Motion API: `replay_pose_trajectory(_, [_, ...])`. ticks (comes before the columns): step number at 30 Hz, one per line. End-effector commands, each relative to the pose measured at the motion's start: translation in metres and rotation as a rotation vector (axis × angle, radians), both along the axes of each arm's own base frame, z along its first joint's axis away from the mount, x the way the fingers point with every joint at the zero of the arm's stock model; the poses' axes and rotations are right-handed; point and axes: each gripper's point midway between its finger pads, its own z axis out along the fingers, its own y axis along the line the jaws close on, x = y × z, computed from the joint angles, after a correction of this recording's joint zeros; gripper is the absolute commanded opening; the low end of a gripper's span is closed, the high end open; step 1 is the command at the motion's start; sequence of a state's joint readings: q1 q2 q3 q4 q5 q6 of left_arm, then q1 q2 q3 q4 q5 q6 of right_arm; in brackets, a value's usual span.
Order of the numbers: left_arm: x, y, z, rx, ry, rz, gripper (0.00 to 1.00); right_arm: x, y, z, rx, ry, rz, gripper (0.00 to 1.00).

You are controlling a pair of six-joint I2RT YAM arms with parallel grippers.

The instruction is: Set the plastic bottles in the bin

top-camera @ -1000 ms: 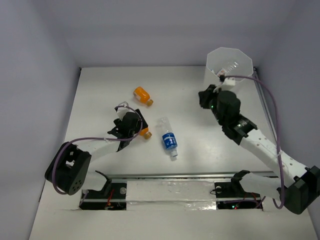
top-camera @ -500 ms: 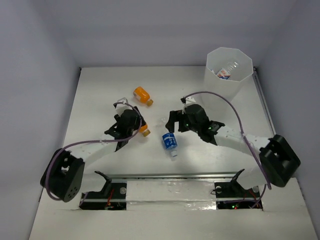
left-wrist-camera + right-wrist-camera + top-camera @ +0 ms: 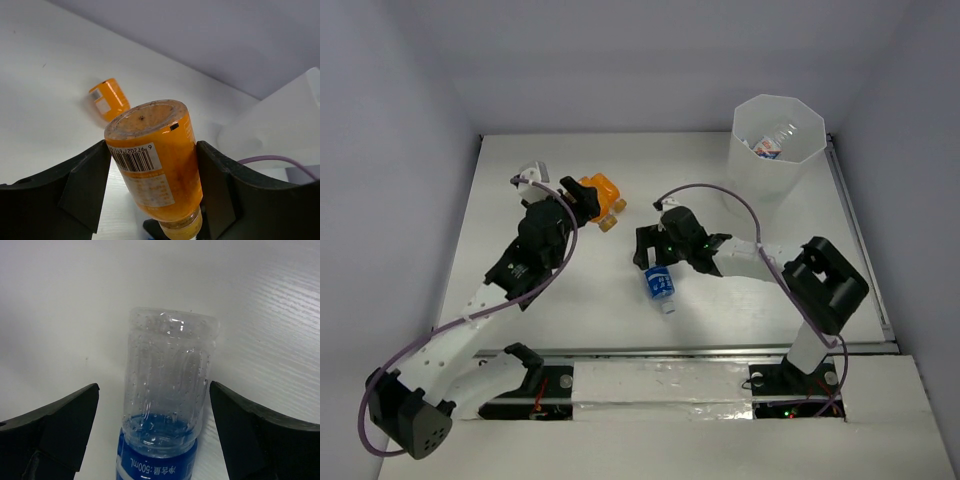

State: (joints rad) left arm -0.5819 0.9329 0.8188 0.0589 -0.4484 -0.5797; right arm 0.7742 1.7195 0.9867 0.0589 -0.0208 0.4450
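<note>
1. Currently the left gripper [image 3: 152,197] is closed on an orange bottle [image 3: 150,150]. Both black fingers [image 3: 80,192] press against its sides.
2. In the left wrist view that bottle sits tilted between the fingers. Its flat base is at the top, its barcode label faces the camera, and its pale cap is at the bottom edge.
3. A second orange bottle [image 3: 109,97] lies on its side on the white table [image 3: 520,300]. It is beyond the left gripper's fingertips, to the left of the held bottle and apart from it.
4. The right gripper [image 3: 155,415] is spread wide and holds nothing.
5. A clear bottle [image 3: 167,365] with a blue label lies on the table between the right gripper's two fingers. There is a gap on each side, so it touches neither finger.
6. From above, the right gripper hangs over the clear end of this bottle. The bottle's blue label and white cap stick out on the near side, toward the arm bases.
7. The bin [image 3: 760,185] stands upright, well apart from both grippers. It is beyond the right gripper and off to its right, and farther again from the left gripper.
8. Another bottle [image 3: 770,140] lies inside the bin, clear with a pale label.
</note>
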Motion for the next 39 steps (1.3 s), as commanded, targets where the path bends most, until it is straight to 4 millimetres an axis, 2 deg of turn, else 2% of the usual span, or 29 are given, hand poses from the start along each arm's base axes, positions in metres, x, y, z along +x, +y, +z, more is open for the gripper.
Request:
replay_pose_trajectory(1, [-0.006, 0.004, 0.052, -0.014, -0.098, 0.002, 0.43, 0.008, 0.011, 0.001, 0.007, -0.007, -0.011, 0.96])
replay_pose_trajectory(5, [-0.009, -0.007, 0.094, -0.042, -0.170, -0.030, 0.42, 0.010, 0.007, -0.008, -0.010, -0.002, -0.042, 0.88])
replay_pose_trajectory(8, [-0.007, -0.019, 0.110, -0.042, -0.193, -0.058, 0.43, 0.009, 0.006, -0.004, 0.004, -0.003, -0.054, 0.79])
replay_pose_trajectory(9, [-0.006, -0.020, 0.124, -0.054, -0.219, -0.057, 0.43, 0.010, 0.007, 0.013, 0.045, -0.034, -0.061, 0.72])
replay_pose_trajectory(10, [-0.004, -0.031, 0.125, -0.041, -0.215, -0.080, 0.43, 0.005, 0.003, 0.016, 0.057, -0.039, -0.063, 0.67])
replay_pose_trajectory(11, [-0.005, -0.034, 0.142, -0.056, -0.244, -0.084, 0.42, 0.005, 0.003, 0.044, 0.121, -0.087, -0.066, 0.62])
replay_pose_trajectory(14, [0.001, -0.053, 0.153, -0.035, -0.260, -0.110, 0.43, -0.005, -0.007, 0.075, 0.176, -0.133, -0.071, 0.58])
replay_pose_trajectory(15, [0.001, -0.058, 0.172, -0.051, -0.293, -0.118, 0.43, -0.008, -0.011, 0.086, 0.193, -0.147, -0.074, 0.55])
replay_pose_trajectory(16, [0.003, -0.064, 0.177, -0.045, -0.300, -0.125, 0.43, -0.014, -0.017, 0.116, 0.245, -0.196, -0.074, 0.55])
replay_pose_trajectory(17, [0.012, -0.075, 0.173, -0.022, -0.287, -0.127, 0.43, -0.021, -0.023, 0.121, 0.256, -0.203, -0.074, 0.54])
replay_pose_trajectory(18, [0.012, -0.081, 0.190, -0.024, -0.315, -0.138, 0.43, -0.026, -0.029, 0.130, 0.268, -0.214, -0.075, 0.54])
replay_pose_trajectory(19, [0.023, -0.092, 0.183, -0.001, -0.298, -0.140, 0.43, -0.032, -0.035, 0.139, 0.285, -0.230, -0.076, 0.53])
replay_pose_trajectory(20, [0.025, -0.102, 0.188, 0.000, -0.305, -0.153, 0.43, -0.040, -0.044, 0.162, 0.331, -0.271, -0.079, 0.52])
replay_pose_trajectory(21, [0.025, -0.107, 0.206, -0.013, -0.336, -0.161, 0.42, -0.048, -0.052, 0.158, 0.327, -0.260, -0.086, 0.52])
replay_pose_trajectory(23, [0.037, -0.127, 0.202, 0.008, -0.329, -0.170, 0.43, -0.062, -0.066, 0.180, 0.379, -0.299, -0.089, 0.52])
replay_pose_trajectory(24, [0.039, -0.129, 0.222, -0.019, -0.366, -0.164, 0.42, -0.068, -0.072, 0.175, 0.372, -0.283, -0.091, 0.51])
replay_pose_trajectory(26, [0.052, -0.149, 0.217, 0.000, -0.359, -0.176, 0.42, -0.078, -0.082, 0.175, 0.376, -0.275, -0.100, 0.52])
replay_pose_trajectory(27, [0.054, -0.150, 0.237, -0.026, -0.392, -0.170, 0.42, -0.087, -0.092, 0.184, 0.399, -0.289, -0.110, 0.52])
replay_pose_trajectory(28, [0.064, -0.168, 0.224, -0.003, -0.373, -0.185, 0.42, -0.089, -0.101, 0.184, 0.396, -0.297, -0.137, 0.52])
replay_pose_trajectory(29, [0.069, -0.174, 0.226, -0.004, -0.378, -0.188, 0.42, -0.092, -0.109, 0.186, 0.399, -0.304, -0.156, 0.52])
replay_pose_trajectory(30, [0.067, -0.179, 0.244, -0.029, -0.408, -0.193, 0.42, -0.101, -0.121, 0.195, 0.420, -0.323, -0.173, 0.51])
replay_pose_trajectory(31, [0.079, -0.193, 0.231, -0.012, -0.391, -0.198, 0.42, -0.103, -0.130, 0.201, 0.428, -0.341, -0.200, 0.51])
replay_pose_trajectory(32, [0.080, -0.203, 0.233, -0.015, -0.400, -0.212, 0.42, -0.107, -0.135, 0.205, 0.438, -0.349, -0.203, 0.51])
replay_pose_trajectory(33, [0.081, -0.204, 0.247, -0.040, -0.428, -0.208, 0.42, -0.112, -0.141, 0.205, 0.434, -0.349, -0.205, 0.51])
replay_pose_trajectory(34, [0.089, -0.221, 0.235, -0.030, -0.416, -0.224, 0.42, -0.119, -0.146, 0.215, 0.460, -0.368, -0.197, 0.51])
replay_pose_trajectory(35, [0.092, -0.226, 0.235, -0.037, -0.425, -0.224, 0.42, -0.123, -0.148, 0.219, 0.467, -0.371, -0.188, 0.51])
replay_pose_trajectory(36, [0.090, -0.231, 0.249, -0.065, -0.463, -0.227, 0.42, -0.127, -0.149, 0.216, 0.455, -0.358, -0.178, 0.51])
replay_pose_trajectory(38, [0.100, -0.250, 0.236, -0.056, -0.464, -0.229, 0.42, -0.132, -0.147, 0.211, 0.454, -0.338, -0.155, 0.51])
replay_pose_trajectory(39, [0.097, -0.254, 0.251, -0.078, -0.502, -0.227, 0.42, -0.134, -0.146, 0.209, 0.460, -0.331, -0.146, 0.51])
